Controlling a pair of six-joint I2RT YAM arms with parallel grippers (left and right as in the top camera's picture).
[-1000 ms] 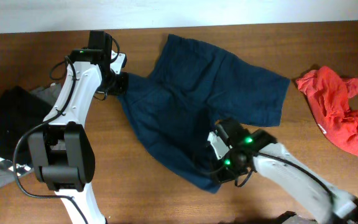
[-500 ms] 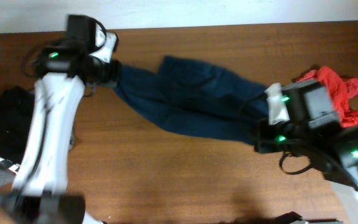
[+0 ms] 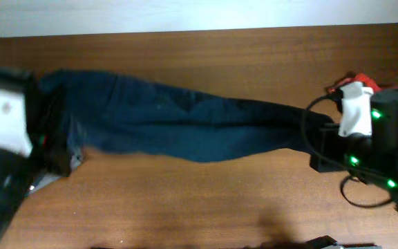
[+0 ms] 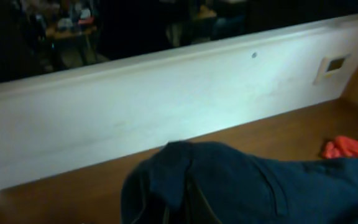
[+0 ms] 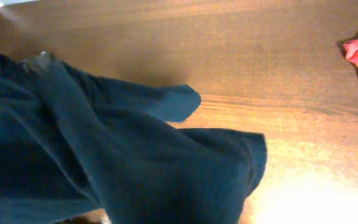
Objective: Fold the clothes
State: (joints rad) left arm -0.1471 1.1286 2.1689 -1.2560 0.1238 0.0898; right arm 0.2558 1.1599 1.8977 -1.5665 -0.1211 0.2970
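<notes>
Navy shorts [image 3: 185, 124] stretch in a long, taut band over the wooden table [image 3: 185, 200], pulled out between two robot arms. The left gripper [image 3: 55, 142], blurred near the table's left edge, is clamped on one end of the cloth. The right gripper [image 3: 318, 138], at the far right, is clenched on the other end. A red garment [image 3: 356, 78] peeks out just beyond the right gripper, near the table's back edge.
</notes>
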